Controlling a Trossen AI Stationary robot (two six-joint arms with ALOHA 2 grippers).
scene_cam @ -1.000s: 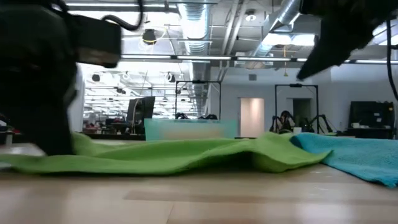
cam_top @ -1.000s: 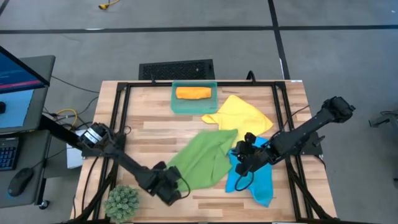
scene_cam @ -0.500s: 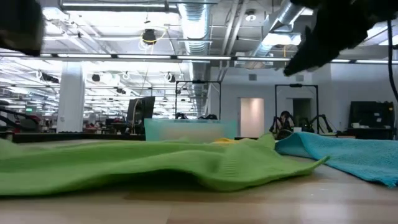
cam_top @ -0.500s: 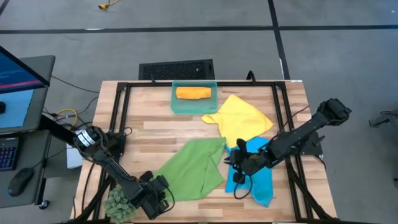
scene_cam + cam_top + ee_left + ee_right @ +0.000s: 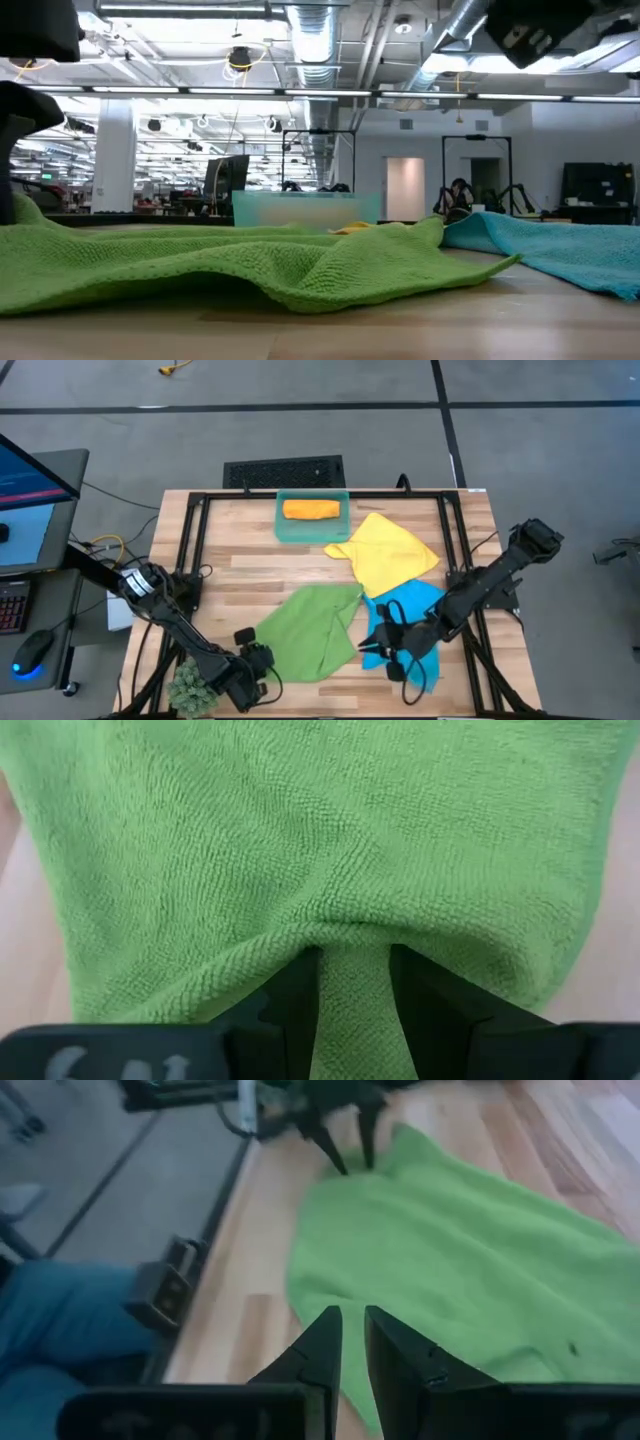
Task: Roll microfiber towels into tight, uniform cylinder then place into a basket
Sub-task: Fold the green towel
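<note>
The green towel [image 5: 310, 630] lies spread on the table near the front edge; it also shows in the low view [image 5: 250, 265]. My left gripper [image 5: 255, 665] is part open over it at its near left edge. My right gripper [image 5: 373, 650] hovers by the towel's near right corner, over the blue towel's [image 5: 415, 625] left edge; its fingers [image 5: 322, 1338] stand almost together with nothing between them. The yellow towel [image 5: 385, 550] lies flat farther back. The orange towel [image 5: 310, 510] lies rolled in the teal basket [image 5: 283, 530]. My left gripper holds its two fingers apart at a raised fold of the green towel [image 5: 352, 982], at the towel's near left edge. The fingers come low from the table's near left side. The rest of the towel lies on the table, drawn into creases toward the fingers.
A spiky green plant ball [image 5: 195, 685] sits at the near left corner, close to my left gripper. Black frame rails [image 5: 195, 550] run along the table's left and right sides. Bare wood shows left of the basket and between the towels and the front edge.
My left gripper has pulled the green towel toward the table's near left corner; the towel has slid off the yellow towel. My right gripper has moved toward the near edge along the blue towel.
</note>
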